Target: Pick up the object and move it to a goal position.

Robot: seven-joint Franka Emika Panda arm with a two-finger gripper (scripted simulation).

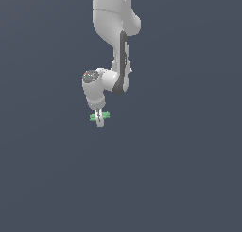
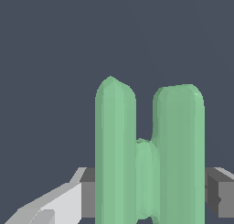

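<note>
The object [image 1: 106, 115] is a small light-green piece made of two parallel rounded bars. In the exterior view it sticks out on both sides of the white gripper [image 1: 99, 118], which hangs from the arm near the picture's middle. The wrist view shows the object [image 2: 116, 150] large, its two bars joined by a short middle link, with a grey finger [image 2: 87, 191] pressed against one bar and the other finger [image 2: 219, 193] against the second bar. The gripper [image 2: 151, 193] is shut on the object.
The white Panda arm [image 1: 116, 32] comes down from the top of the exterior view. A plain dark grey-blue surface [image 1: 179, 179] fills the background in both views.
</note>
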